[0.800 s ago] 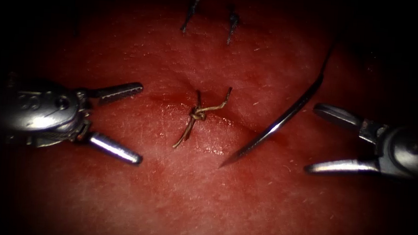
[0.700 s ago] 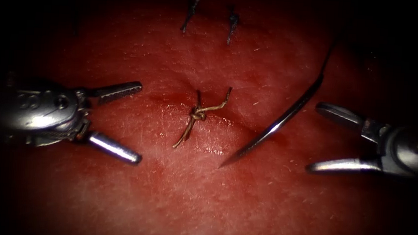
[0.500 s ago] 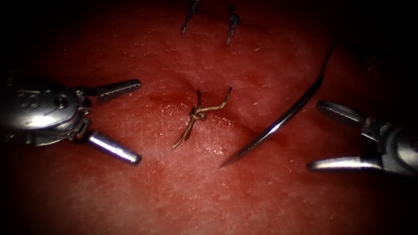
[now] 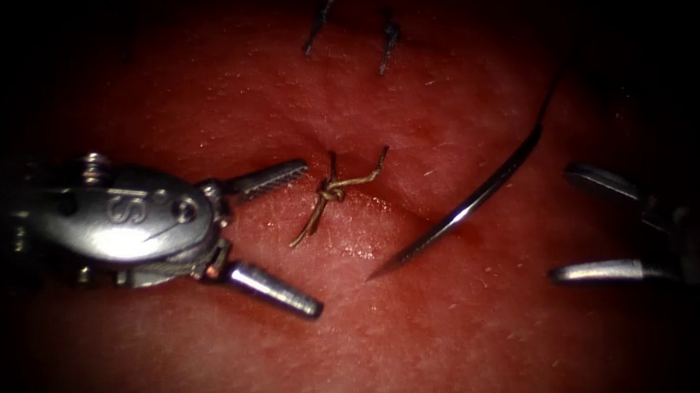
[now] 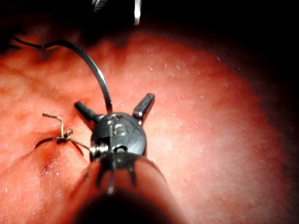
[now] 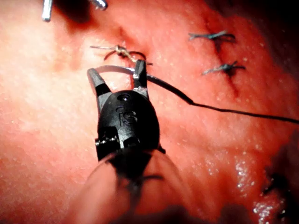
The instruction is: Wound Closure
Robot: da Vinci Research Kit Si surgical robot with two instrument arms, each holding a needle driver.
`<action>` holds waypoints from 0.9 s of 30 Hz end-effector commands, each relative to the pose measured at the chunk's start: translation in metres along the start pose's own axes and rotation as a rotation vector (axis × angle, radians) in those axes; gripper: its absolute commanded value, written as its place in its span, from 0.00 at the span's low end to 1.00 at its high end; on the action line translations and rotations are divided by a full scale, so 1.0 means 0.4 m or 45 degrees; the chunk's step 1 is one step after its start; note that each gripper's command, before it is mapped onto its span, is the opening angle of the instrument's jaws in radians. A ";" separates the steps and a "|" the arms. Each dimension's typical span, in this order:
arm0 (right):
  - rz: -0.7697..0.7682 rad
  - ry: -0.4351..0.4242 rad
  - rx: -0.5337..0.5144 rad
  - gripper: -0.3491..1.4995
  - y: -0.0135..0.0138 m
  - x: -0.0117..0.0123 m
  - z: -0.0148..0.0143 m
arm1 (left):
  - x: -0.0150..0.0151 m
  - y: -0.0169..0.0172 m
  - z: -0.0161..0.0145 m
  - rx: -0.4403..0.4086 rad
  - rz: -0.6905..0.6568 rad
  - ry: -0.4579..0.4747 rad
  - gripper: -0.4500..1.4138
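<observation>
On the glistening red tissue [image 4: 406,340], just left of the tan knotted stitch [image 4: 332,192], the left arm's steel tool [image 4: 302,238] has moved in from the left edge, its two jaws spread wide and holding nothing; the upper jaw shows a ridged, serrated face beside the knot. The right arm's tool [image 4: 582,225] has drawn back toward the right, its smooth polished jaws likewise gaping and empty. Between them the slender curved steel needle [image 4: 460,216] lies free on the surface right of the cut, gripped by neither, its dark thread [image 6: 233,111] trailing away from its blunt end.
</observation>
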 end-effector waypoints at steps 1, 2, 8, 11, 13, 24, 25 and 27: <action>0.000 0.003 0.000 0.67 -0.0012 -0.0017 0.0010 | 0.0016 -0.0011 0.0025 -0.001 -0.005 0.004 0.71; -0.002 0.003 0.000 0.67 -0.0015 -0.0019 0.0010 | 0.0018 -0.0019 0.0045 -0.013 -0.011 0.008 0.72; -0.009 0.004 -0.009 0.68 -0.0033 -0.0026 0.0019 | 0.0002 -0.0065 0.0144 -0.356 -0.018 0.087 0.73; -0.007 0.004 -0.008 0.66 -0.0031 -0.0023 0.0018 | -0.0003 -0.0077 0.0165 -0.430 0.000 0.109 0.70; -0.007 0.004 -0.009 0.66 -0.0032 -0.0021 0.0020 | -0.0003 -0.0073 0.0171 -0.479 0.011 0.125 0.69; -0.006 0.003 -0.013 0.66 -0.0034 -0.0017 0.0029 | 0.0032 0.0009 0.0216 -0.674 0.200 0.237 0.66; -0.005 0.003 -0.013 0.65 -0.0034 -0.0017 0.0029 | 0.0036 0.0007 0.0217 -0.679 0.222 0.245 0.65; -0.004 0.002 -0.016 0.65 -0.0033 -0.0015 0.0035 | 0.0049 -0.0009 0.0233 -0.690 0.245 0.253 0.66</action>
